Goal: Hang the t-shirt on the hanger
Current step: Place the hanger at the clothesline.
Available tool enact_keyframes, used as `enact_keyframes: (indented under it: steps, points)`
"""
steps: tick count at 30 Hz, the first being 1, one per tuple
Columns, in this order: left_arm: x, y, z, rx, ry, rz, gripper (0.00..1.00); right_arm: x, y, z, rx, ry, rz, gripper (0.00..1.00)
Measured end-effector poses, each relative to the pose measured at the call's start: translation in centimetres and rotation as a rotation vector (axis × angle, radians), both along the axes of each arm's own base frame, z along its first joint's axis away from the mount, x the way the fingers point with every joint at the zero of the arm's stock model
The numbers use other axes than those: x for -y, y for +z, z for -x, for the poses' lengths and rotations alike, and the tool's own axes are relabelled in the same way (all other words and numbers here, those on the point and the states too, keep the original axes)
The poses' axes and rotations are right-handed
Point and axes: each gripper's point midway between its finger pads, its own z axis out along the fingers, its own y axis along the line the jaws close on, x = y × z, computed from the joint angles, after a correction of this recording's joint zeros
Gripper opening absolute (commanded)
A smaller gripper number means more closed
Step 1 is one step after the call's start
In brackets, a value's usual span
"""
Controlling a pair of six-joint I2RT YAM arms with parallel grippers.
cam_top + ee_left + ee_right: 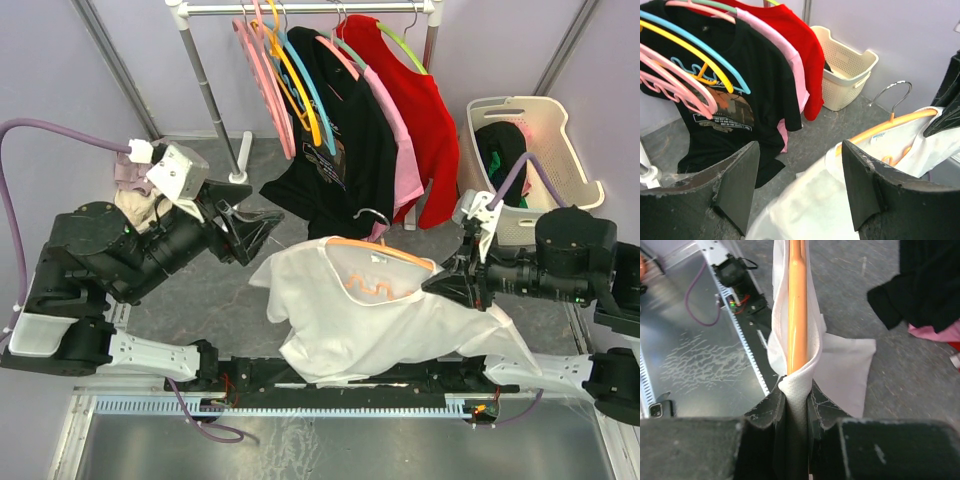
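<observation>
The white t-shirt (pixel 370 320) hangs draped over the orange hanger (pixel 385 250), held above the table; its metal hook (pixel 372 215) sticks up. The wavy bottom bar (pixel 372 288) shows through the neck opening. My right gripper (pixel 440 280) is shut on the hanger's right arm with shirt fabric wrapped over it; in the right wrist view the orange bar (pixel 796 310) runs straight out from the shut jaws (pixel 796 390). My left gripper (pixel 262 228) is open and empty, just left of the shirt's left shoulder. In the left wrist view the shirt (pixel 820 210) lies blurred between the fingers, hanger (pixel 890 125) beyond.
A clothes rack (pixel 300 8) at the back holds pink hangers (pixel 262 70), a yellow-orange hanger (pixel 295 85), a black printed shirt (pixel 335 150), a pink shirt (pixel 405 150) and a red shirt (pixel 425 110). A white laundry basket (pixel 535 150) stands at back right. A metal tray (pixel 320 440) lies at the near edge.
</observation>
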Motion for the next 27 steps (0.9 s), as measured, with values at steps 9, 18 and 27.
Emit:
enact_keyframes:
  steps: [9, 18, 27]
  points:
    - [0.2, -0.8, -0.2, -0.034, 0.024, 0.006, 0.73, 3.4, -2.5, -2.6, 0.008, -0.220, 0.159, 0.01]
    - [-0.2, -1.4, 0.0, -0.056, 0.024, 0.020, 0.73, 6.0, -3.4, -6.3, 0.078, -0.452, 0.302, 0.01]
    - [0.0, -2.5, 0.0, -0.074, 0.022, 0.009, 0.72, 4.9, -0.5, -10.2, 0.179, -0.606, 0.277, 0.01]
